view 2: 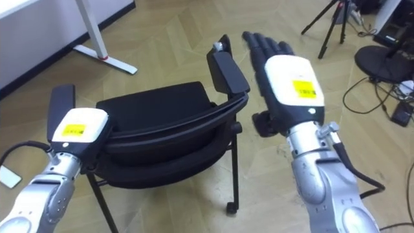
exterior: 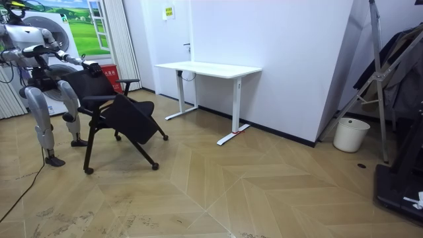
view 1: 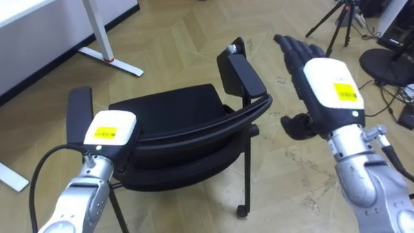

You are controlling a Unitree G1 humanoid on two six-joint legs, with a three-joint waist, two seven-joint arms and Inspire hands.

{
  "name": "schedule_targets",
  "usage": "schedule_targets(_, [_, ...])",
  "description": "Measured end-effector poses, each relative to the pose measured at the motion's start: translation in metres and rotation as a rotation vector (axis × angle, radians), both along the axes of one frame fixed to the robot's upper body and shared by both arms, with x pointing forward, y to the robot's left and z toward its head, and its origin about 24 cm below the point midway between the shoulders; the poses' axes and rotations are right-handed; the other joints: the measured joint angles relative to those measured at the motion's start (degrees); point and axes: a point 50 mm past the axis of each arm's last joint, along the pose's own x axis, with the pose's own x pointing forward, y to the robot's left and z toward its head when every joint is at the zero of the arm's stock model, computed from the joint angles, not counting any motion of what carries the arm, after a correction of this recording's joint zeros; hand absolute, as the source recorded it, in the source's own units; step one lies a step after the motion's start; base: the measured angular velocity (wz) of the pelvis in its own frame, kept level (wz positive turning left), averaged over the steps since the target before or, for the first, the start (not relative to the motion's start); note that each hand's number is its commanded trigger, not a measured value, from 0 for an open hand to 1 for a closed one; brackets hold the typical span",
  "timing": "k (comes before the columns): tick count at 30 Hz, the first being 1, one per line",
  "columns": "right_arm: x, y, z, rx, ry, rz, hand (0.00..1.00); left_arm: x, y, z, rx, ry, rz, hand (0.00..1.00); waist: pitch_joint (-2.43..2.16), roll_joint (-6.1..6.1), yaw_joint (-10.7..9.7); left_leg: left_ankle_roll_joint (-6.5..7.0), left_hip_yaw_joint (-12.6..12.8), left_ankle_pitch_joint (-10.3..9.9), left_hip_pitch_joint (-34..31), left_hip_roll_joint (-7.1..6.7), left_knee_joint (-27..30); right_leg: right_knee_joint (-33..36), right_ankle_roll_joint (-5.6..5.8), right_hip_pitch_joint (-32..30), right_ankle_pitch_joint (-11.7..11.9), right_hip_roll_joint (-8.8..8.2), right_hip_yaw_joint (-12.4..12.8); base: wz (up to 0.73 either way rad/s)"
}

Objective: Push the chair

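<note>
Head camera, left to right. The left hand [view 1: 108, 133] sits on the left end of the backrest [view 1: 194, 133] of the black chair [view 1: 168, 110], just behind the left armrest [view 1: 79, 111]. Its back faces us, and we cannot tell whether it grips the backrest or merely rests there. The chair stands directly in front of the robot with its seat pointing away, on the wooden floor [view 1: 194, 39]. The right hand [view 1: 328, 87] hovers off the chair's right side, past the right armrest [view 1: 240, 71]. It is wide open, fingers [view 1: 294, 48] straight and pointing forward, and it holds nothing. Its thumb hangs just beside the right end of the backrest, and we cannot tell whether it makes contact. In the room view the robot stands at that view's left, behind the chair, with the chair between it and the white desk [exterior: 208, 68]. Labels: a yellow sticker [view 1: 105, 133] on the back of the left hand and another [view 1: 345, 92] on the right, print too small to read. A small yellow sign [exterior: 168, 11] is on the wall above the desk, also unreadable. Counts: one chair with two armrests, one desk, one tripod [view 1: 336, 26] on the floor beyond the right hand, one white bucket [exterior: 350, 134] by the wall at the room view's right.
</note>
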Motion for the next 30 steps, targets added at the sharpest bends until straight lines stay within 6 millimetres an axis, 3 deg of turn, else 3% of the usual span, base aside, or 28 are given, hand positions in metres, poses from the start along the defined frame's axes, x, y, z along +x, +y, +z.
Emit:
schedule_targets(9, [-0.002, 0.025, -0.002, -0.060, 0.090, 0.166, 0.00, 0.003, -0.005, 0.001, -0.001, -0.008, -0.033, 1.00, 0.09, -0.30, 1.32, 0.00, -0.10, 0.00, 0.06, -0.01, 0.02, -0.01, 0.00, -0.02, 0.00, 0.00, -0.02, 0.00])
schedule_targets(17, [-0.003, 0.030, -0.005, -0.070, 0.134, 0.201, 0.00, 0.009, -0.010, 0.003, 0.005, -0.018, -0.074, 1.00, 0.17, -0.92, 2.98, 0.00, -0.34, 0.00, -0.04, -0.01, 0.02, -0.28, 0.00, 0.09, 0.00, 0.00, -0.23, 0.00])
schedule_targets(30, [-0.009, 0.052, -0.033, -0.123, 0.289, 0.322, 0.00, 0.017, -0.020, 0.007, -0.001, -0.027, -0.147, 1.00, 0.24, -1.03, 3.97, 0.00, -2.97, 0.00, -1.16, 0.00, 0.25, -0.75, -0.05, 0.30, 0.03, -0.03, -2.18, 0.08])
